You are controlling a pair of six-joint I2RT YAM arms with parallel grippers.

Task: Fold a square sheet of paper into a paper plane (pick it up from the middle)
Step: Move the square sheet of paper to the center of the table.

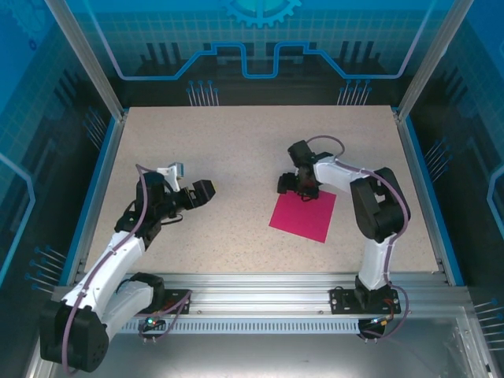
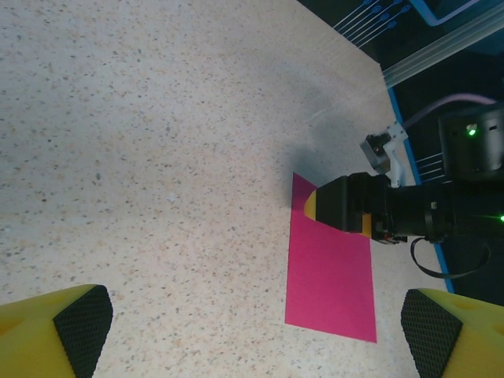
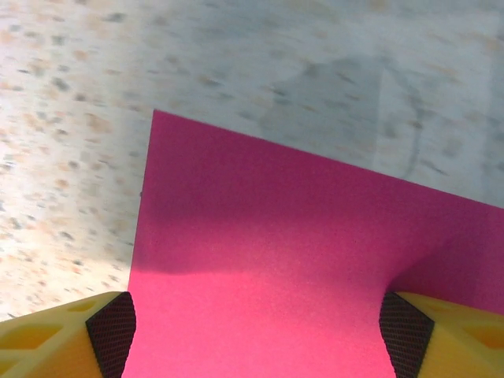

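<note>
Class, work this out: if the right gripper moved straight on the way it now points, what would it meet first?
The right gripper would most likely meet the square sheet of paper, flat on the table beneath its open jaws.

Item 1, left arm (image 1: 118,252): I am running it from its base at the near left, elbow bending, forearm reaching forward and inward. Its wrist is lying roughly level and pointing toward the other arm.

Item 2, left claw (image 1: 191,187): I am holding it wide open. Its yellow fingers (image 2: 39,335) are sitting at the two lower corners of the left wrist view.

Item 3, right arm (image 1: 378,213): I am standing it up from the near right base, elbow folding high, forearm stretching inward, wrist pitching downward.

Item 4, right claw (image 1: 298,187): I am pointing it down with its jaws spreading apart, black pads (image 3: 110,335) facing each other.
</note>
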